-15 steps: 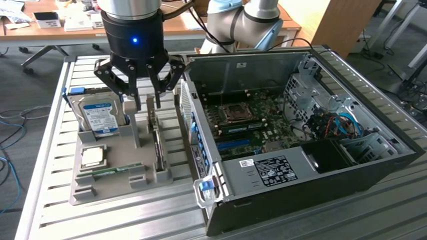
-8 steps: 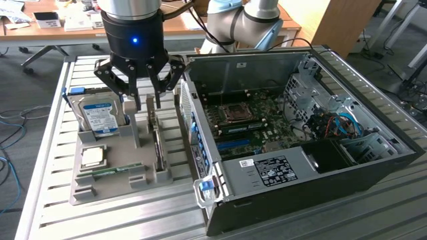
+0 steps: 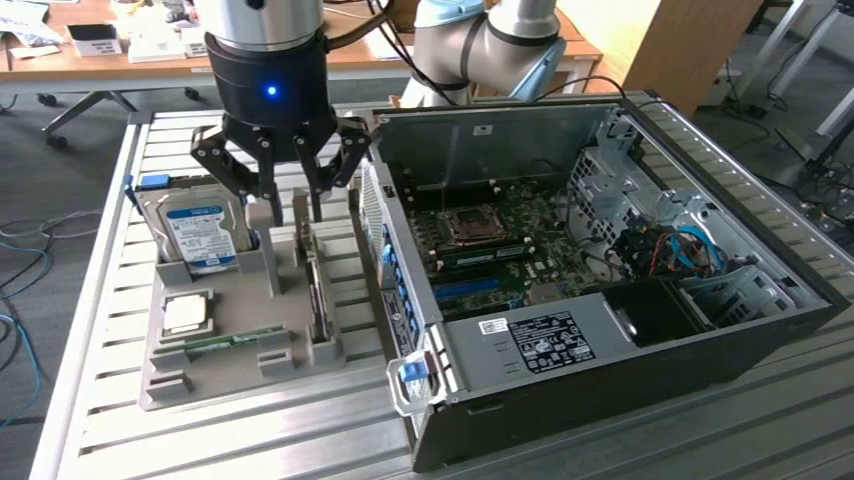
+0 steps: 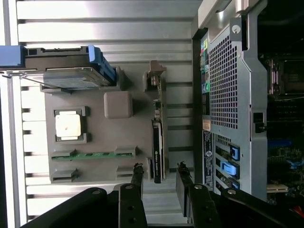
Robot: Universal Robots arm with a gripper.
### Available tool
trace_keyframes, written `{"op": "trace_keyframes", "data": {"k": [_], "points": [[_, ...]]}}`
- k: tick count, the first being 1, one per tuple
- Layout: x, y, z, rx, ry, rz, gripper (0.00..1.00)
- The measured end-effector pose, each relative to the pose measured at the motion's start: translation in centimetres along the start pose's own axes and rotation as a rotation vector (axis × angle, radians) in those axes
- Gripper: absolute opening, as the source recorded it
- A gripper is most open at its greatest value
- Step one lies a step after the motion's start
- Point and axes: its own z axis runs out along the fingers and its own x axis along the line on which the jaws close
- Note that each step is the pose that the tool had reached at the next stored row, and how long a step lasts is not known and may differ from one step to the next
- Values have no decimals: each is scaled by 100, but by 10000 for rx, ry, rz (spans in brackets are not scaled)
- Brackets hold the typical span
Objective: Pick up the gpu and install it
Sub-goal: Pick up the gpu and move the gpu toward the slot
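The gpu [image 3: 315, 290] stands on edge in a slot of the grey holder tray [image 3: 254, 300], a thin green card with a black cooler. In the wrist view the gpu [image 4: 157, 137] shows edge-on, running away from the fingers. My gripper [image 3: 296, 205] hangs above the card's nearer part, clear of the case wall. Its jaws are open and straddle the card, with a gap on each side. In the wrist view the gripper [image 4: 159, 168] has one black finger on either side of the card's near end, touching nothing.
On the tray [image 4: 99, 137] sit a silver hard drive [image 3: 200, 235], a CPU [image 3: 187, 313] and a green memory stick [image 3: 220, 340]. The open computer case [image 3: 747, 300], motherboard [image 3: 494, 250] exposed, lies close on the exterior view's right. All rest on a slatted metal table [image 3: 267, 440].
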Motion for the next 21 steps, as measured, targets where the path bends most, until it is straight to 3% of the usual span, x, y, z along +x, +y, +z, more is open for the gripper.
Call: {"op": "trace_keyframes", "data": {"k": [21], "points": [[1,-2,43,0,0,0,42]]}}
